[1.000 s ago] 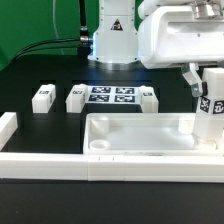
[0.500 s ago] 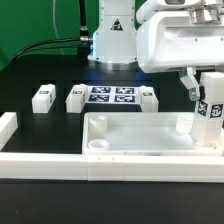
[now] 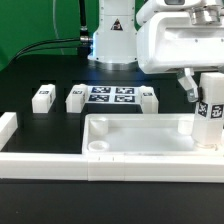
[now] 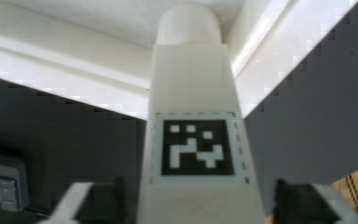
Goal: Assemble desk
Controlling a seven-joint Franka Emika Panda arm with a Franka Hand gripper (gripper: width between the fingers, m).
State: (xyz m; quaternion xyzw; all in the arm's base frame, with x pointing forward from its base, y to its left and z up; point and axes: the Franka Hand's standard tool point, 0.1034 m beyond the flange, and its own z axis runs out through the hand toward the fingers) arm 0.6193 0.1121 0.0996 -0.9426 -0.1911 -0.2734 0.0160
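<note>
The white tray-like tabletop [image 3: 135, 120] lies at the front of the black table, against the rail. One white tagged leg [image 3: 210, 115] stands upright in its corner socket on the exterior view's right. My gripper [image 3: 206, 90] is around the top of this leg. In the wrist view the leg [image 4: 197, 100] runs between the jaws of the gripper [image 4: 197, 203], with a narrow gap on each side, so the gripper is open. Three more legs [image 3: 42, 97] [image 3: 76, 98] [image 3: 149, 98] lie loose behind the tabletop.
The marker board [image 3: 112, 96] lies flat between the loose legs. A long white border rail [image 3: 60, 162] runs along the front, with a short one [image 3: 8, 128] at the exterior view's left. The arm's base [image 3: 112, 40] stands at the back.
The finger seen beside the leg has shifted slightly down and toward the exterior view's left. The leg and the tabletop have moved slightly.
</note>
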